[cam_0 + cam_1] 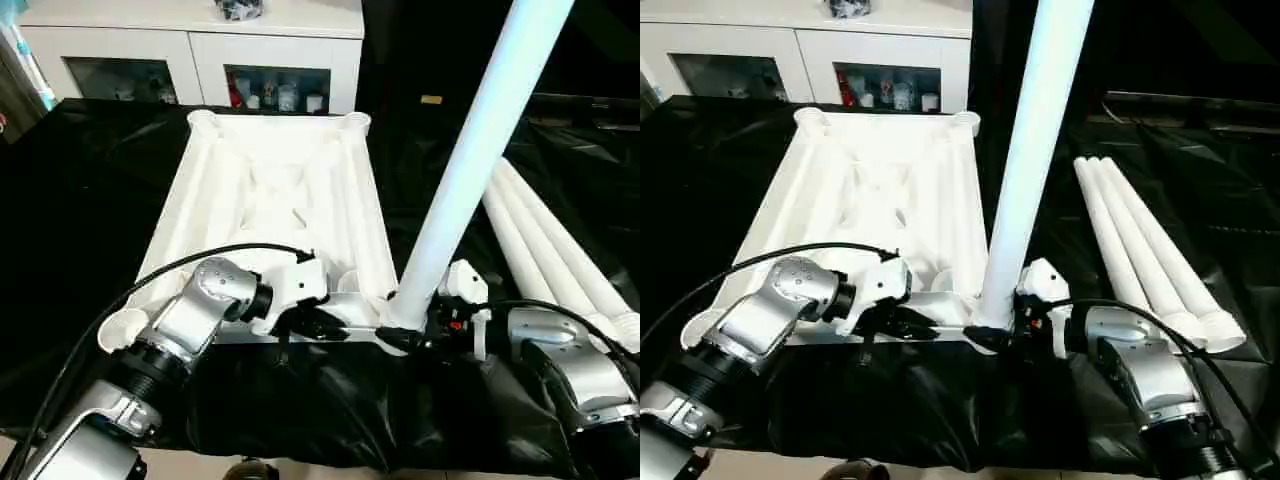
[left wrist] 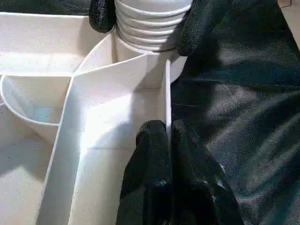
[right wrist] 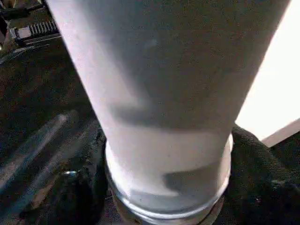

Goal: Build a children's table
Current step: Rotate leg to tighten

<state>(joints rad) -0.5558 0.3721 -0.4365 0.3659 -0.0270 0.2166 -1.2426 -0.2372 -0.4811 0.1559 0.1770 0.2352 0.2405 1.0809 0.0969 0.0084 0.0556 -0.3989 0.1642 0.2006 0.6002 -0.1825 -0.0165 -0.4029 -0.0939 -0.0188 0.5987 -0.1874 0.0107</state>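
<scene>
the table top (image 1: 270, 200) lies upside down on a black sheet (image 1: 90, 200), its ribbed underside facing up and round sockets at its corners. the left gripper (image 2: 168, 136) sits at the near edge of the top, its two black fingers (image 2: 150, 159) pressed together on a thin upright rib of the rim, pinching it between them. just beyond those fingertips, in the left wrist view, stands the near right corner socket (image 2: 140, 65), and the ridged, threaded end of a leg (image 2: 150, 18) rests in its mouth.

that leg (image 1: 470, 160) stands nearly upright, leaning a little away from the top as it rises out of frame. the right gripper (image 1: 405, 335) is closed around its base, one black finger on either side of the tube, touching it right above the socket; the right wrist view shows the leg's lower end (image 3: 164, 140) with dark finger pads (image 3: 255, 178) flanking it. the two grippers are near each other, the left one just to the inside of the right along the same near edge.

to the outer side of the right gripper, three more legs (image 1: 1140, 250) lie side by side on the sheet, touching one another, their wider ends nearest the robot. past the far end of the top stands a white cabinet (image 1: 200, 50) with glass doors.
</scene>
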